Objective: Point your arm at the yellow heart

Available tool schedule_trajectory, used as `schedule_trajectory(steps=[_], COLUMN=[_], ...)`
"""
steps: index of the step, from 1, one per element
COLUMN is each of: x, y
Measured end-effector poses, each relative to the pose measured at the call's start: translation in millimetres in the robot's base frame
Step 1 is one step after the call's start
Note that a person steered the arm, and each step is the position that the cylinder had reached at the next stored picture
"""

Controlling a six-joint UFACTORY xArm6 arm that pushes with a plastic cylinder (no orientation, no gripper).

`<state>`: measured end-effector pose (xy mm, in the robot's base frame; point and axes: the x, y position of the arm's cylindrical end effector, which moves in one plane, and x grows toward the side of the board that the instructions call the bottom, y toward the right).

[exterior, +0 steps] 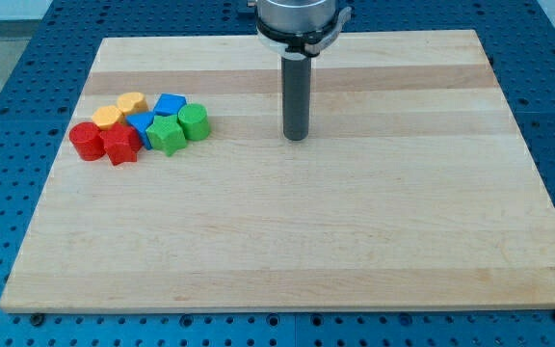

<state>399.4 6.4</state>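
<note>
A cluster of small blocks lies at the view's left on the wooden board. Two yellow blocks sit at its top: one further right and one lower left; I cannot tell which one is heart-shaped. Below them are a red cylinder and a red star-like block. A blue block and a second blue block sit in the middle. A green star-like block and a green cylinder are on the cluster's right. My tip stands well to the right of the cluster, apart from all blocks.
The board rests on a blue perforated table. The arm's mount enters from the view's top centre.
</note>
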Motion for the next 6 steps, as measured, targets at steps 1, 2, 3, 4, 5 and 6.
schedule_trajectory(steps=[1, 2, 3, 4, 5, 6], x=[0, 0, 4, 37, 75, 93], y=[0, -7, -7, -31, -81, -156])
